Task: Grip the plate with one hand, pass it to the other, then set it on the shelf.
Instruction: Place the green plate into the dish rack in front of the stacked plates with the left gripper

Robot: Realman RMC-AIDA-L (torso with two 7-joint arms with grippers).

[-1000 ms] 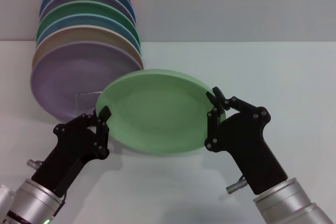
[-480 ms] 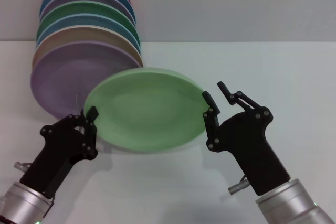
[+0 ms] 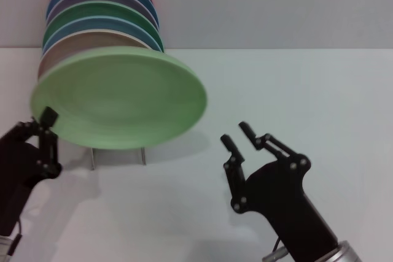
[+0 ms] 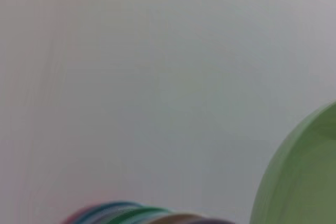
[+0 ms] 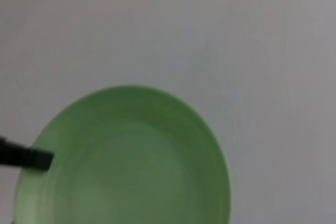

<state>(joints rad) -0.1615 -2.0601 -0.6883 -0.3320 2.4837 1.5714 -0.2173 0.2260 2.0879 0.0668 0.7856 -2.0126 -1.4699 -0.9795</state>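
The light green plate (image 3: 120, 99) is held in the air at the left, tilted, in front of the row of upright plates on the shelf (image 3: 116, 154). My left gripper (image 3: 48, 121) is shut on the plate's left rim. My right gripper (image 3: 238, 136) is open and empty, below and right of the plate, apart from it. The plate also shows in the right wrist view (image 5: 131, 166) with a left fingertip (image 5: 26, 158) on its rim, and at the edge of the left wrist view (image 4: 299, 182).
Several upright coloured plates (image 3: 98, 23) stand in the rack at the back left, by the grey wall. White tabletop (image 3: 307, 90) lies to the right of the rack.
My right gripper has let go of the plate, opened and drawn back toward me. My left gripper has carried the plate up and to the left, in front of the rack.
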